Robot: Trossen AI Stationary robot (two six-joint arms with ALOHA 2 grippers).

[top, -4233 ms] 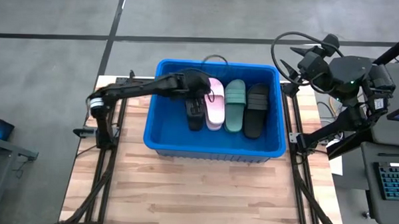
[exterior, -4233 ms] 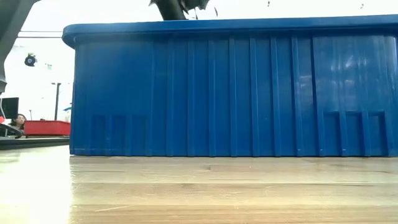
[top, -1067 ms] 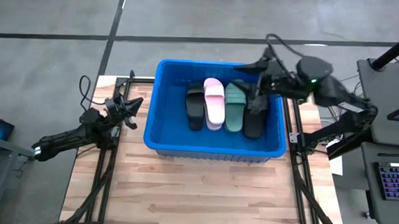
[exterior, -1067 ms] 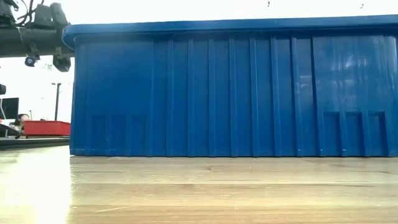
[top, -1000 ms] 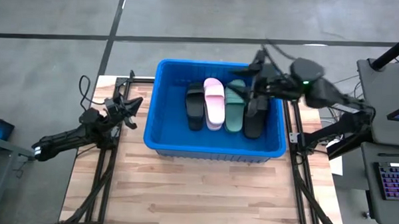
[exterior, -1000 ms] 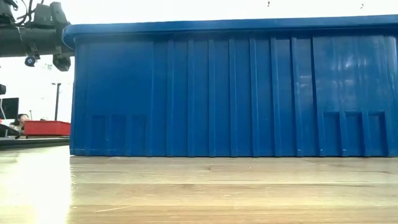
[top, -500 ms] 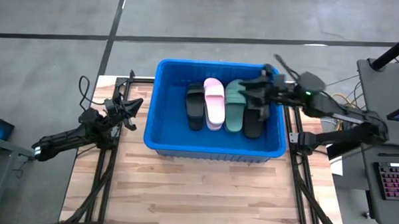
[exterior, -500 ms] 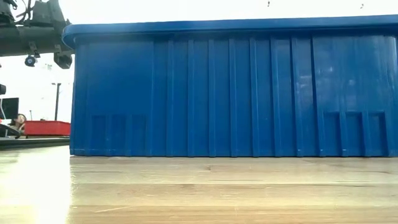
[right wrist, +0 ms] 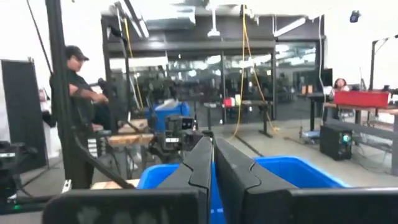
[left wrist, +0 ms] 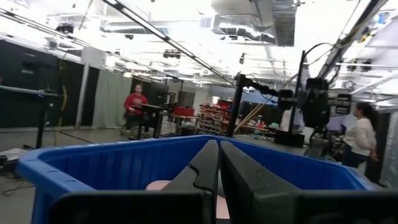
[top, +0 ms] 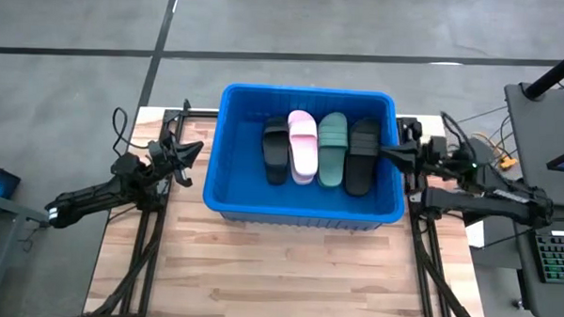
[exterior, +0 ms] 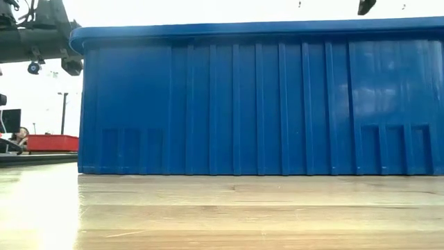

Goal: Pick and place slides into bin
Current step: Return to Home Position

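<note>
The blue bin (top: 299,208) stands at the table's far middle. On its floor four slides lie side by side: black (top: 276,151), pink (top: 303,145), green (top: 332,149) and black (top: 362,155). My right gripper (top: 388,151) is shut and empty. It hovers at the bin's right wall and points toward the slides; its tip (exterior: 366,7) shows just above the rim. My left gripper (top: 193,148) is shut and empty. It waits left of the bin, pointing at it (left wrist: 219,168).
Bare wooden table (top: 287,272) lies in front of the bin. Black frame rails (top: 152,239) run along both table sides. A desk with a keyboard (top: 553,262) stands off the right edge. People stand in the room beyond (right wrist: 78,87).
My right gripper has drawn back from above the right black slide toward the table's right edge and has sunk to the bin's right rim. Its fingers have shut with nothing between them. The slides have stayed in place.
</note>
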